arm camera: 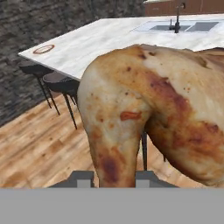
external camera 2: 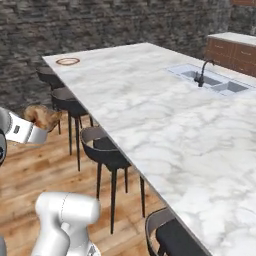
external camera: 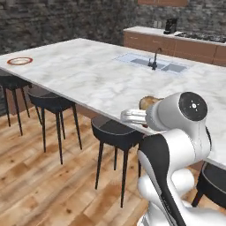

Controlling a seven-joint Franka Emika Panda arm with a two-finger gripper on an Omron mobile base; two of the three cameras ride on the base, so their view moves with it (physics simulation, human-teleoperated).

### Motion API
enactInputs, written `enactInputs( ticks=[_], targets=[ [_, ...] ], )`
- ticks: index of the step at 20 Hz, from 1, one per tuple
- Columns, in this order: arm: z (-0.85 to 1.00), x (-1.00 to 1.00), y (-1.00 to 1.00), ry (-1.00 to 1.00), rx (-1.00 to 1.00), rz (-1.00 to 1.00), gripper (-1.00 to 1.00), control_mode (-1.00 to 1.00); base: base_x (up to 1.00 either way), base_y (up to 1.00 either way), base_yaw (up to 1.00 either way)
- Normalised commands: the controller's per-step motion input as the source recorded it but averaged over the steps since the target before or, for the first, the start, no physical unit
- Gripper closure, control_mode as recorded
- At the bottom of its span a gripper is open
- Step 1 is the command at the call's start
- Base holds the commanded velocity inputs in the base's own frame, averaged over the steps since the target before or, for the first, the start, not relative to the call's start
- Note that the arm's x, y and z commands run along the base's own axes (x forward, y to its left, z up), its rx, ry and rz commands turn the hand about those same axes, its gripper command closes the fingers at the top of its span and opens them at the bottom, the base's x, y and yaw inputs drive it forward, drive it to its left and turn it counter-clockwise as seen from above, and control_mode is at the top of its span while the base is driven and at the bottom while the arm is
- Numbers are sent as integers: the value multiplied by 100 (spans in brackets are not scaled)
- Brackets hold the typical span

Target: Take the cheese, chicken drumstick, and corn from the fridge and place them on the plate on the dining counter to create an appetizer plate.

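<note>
Left base view: long marble table [external camera: 88, 75] across the frame, stools along its near edge. Plate [external camera: 20, 61] at upper left, on the far end of the table; from here it looks bare, though it is too small to be sure. Chicken drumstick [external camera: 149, 102] at centre right, partly hidden behind the arm, off the table's near edge.

Right base view: plate [external camera 2: 67, 61] at upper left. End effector [external camera 2: 44, 126] at the left edge, clenched on the drumstick [external camera 2: 42, 116], held in the air over the wooden floor beside the stools, well apart from the plate.

Hand view: drumstick [arm camera: 153, 113] close up at centre and right, gripped between the two finger tips [arm camera: 81, 178] at the bottom. Plate [arm camera: 43, 49] at upper left.

Status, as judged: drumstick fetched and in carriage, not yet placed. Cheese and corn unaccounted for; delivery of all three appears outstanding.
</note>
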Motion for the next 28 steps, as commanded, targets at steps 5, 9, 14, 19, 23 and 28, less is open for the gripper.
enactInputs(
  ticks=[5,9,14,19,23,28],
  targets=[
    [0,0,0,0,0,0,100,100,68,100,-41],
    [0,0,0,0,0,0,100,100,64,100,-39],
    [0,0,0,0,0,0,100,100,59,100,-38],
    [0,0,0,0,0,0,100,100,55,100,-36],
    [0,0,0,0,0,0,100,100,51,100,-32],
    [0,0,0,0,0,0,100,100,42,100,-30]
  ],
)
